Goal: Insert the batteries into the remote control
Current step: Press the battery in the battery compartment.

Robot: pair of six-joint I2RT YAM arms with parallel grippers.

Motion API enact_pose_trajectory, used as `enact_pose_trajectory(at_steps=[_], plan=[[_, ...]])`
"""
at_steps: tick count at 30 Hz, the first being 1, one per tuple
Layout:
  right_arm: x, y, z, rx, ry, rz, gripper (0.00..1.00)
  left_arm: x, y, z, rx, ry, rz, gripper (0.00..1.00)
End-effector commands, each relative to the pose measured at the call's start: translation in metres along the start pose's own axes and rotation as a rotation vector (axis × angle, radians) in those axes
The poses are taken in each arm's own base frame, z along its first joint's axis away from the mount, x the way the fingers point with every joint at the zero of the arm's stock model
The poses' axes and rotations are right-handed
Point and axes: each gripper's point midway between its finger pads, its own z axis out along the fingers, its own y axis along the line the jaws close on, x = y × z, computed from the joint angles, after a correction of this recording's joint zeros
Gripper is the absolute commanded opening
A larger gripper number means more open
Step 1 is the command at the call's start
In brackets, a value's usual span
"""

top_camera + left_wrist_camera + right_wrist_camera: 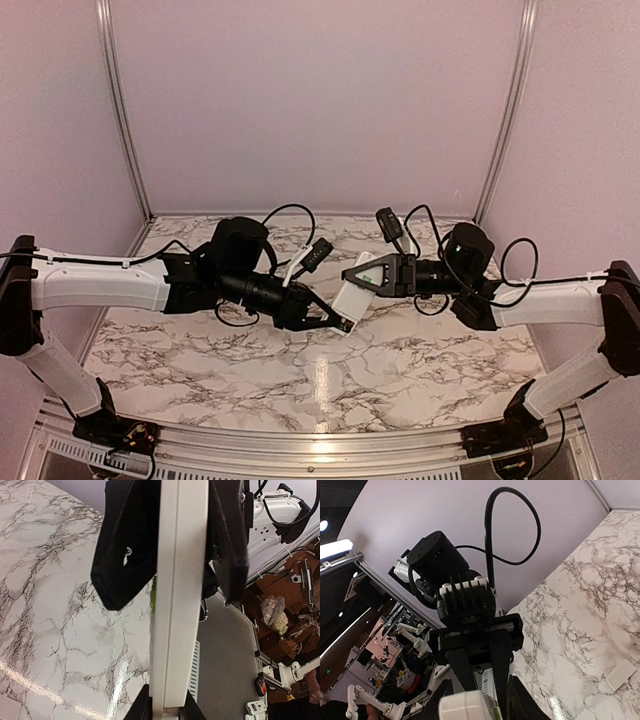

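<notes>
Where the two arms meet above the middle of the marbled worktop (200, 370), the remote control (352, 298) hangs in the air between them, clear of the surface. From the left, the left end effector (343, 324) pinches the remote's lower, nearer end. The left wrist view shows its fingers (141, 706) pressed to either flat face of the white body, which is seen edge-on. To the right, the right end effector (362, 274) is open around the upper, farther end, its black fingertips (125, 550) not clamped against the faces. A thin green strip (153, 595) runs along the remote's edge; no lettering on it can be read. The right wrist view shows a small white flat cover (620, 674) lying on the worktop, well apart from the remote, whose rounded white end sits at that view's bottom edge.
</notes>
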Motion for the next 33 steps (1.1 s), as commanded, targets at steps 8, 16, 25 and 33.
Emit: enact_pose_trajectory(at_steps=[8, 16, 25, 33], plan=[[0.004, 0.023, 0.003, -0.055, 0.107, -0.023, 0.42, 0.012, -0.003, -0.008, 0.031, 0.074, 0.088, 0.0], [0.022, 0.014, 0.001, -0.008, 0.206, -0.004, 0.33, 0.018, -0.005, -0.009, 0.067, 0.115, 0.07, 0.0], [0.038, 0.015, -0.003, -0.01, 0.307, 0.005, 0.28, 0.028, -0.003, -0.008, 0.087, 0.188, 0.057, 0.0], [0.049, 0.016, -0.004, -0.019, 0.363, 0.0, 0.22, 0.034, -0.004, -0.007, 0.13, 0.225, 0.044, 0.0]])
